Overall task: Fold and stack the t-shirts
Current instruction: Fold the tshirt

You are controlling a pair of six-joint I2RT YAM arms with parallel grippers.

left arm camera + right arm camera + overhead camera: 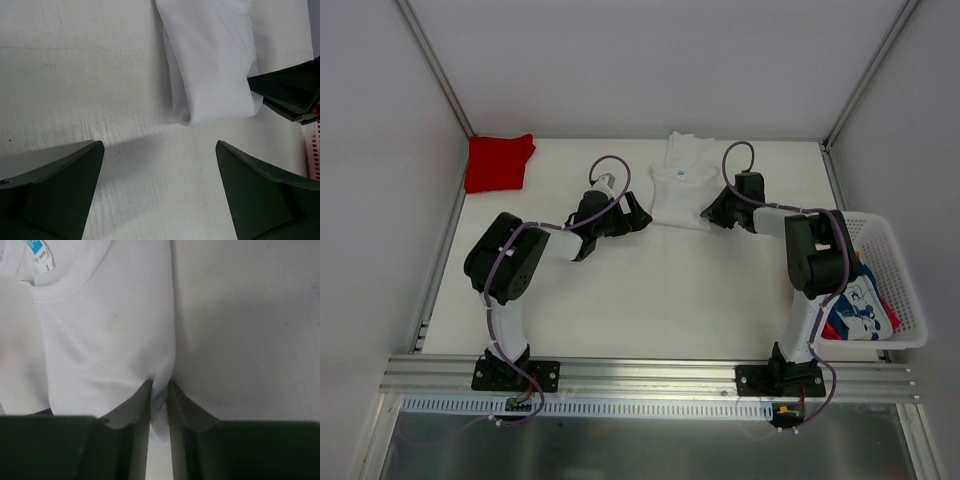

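Observation:
The plain white t-shirt (pixel 682 185) lies partly folded at the back middle of the table. My right gripper (pixel 712 212) is shut on its near right edge; the right wrist view shows the cloth (pixel 115 335) pinched between the fingers (pixel 136 405). My left gripper (pixel 642 217) is open and empty, just left of the shirt's near left corner (pixel 210 65), over bare table. A folded red t-shirt (pixel 498 162) lies at the back left corner. The blue t-shirt with white print (pixel 860 310) and an orange-red one (pixel 890 300) lie in the basket.
A white plastic mesh basket (pixel 905 270) stands at the right edge of the table beside the right arm. Grey walls close in the left, back and right sides. The right gripper's fingers show in the left wrist view (pixel 292 92).

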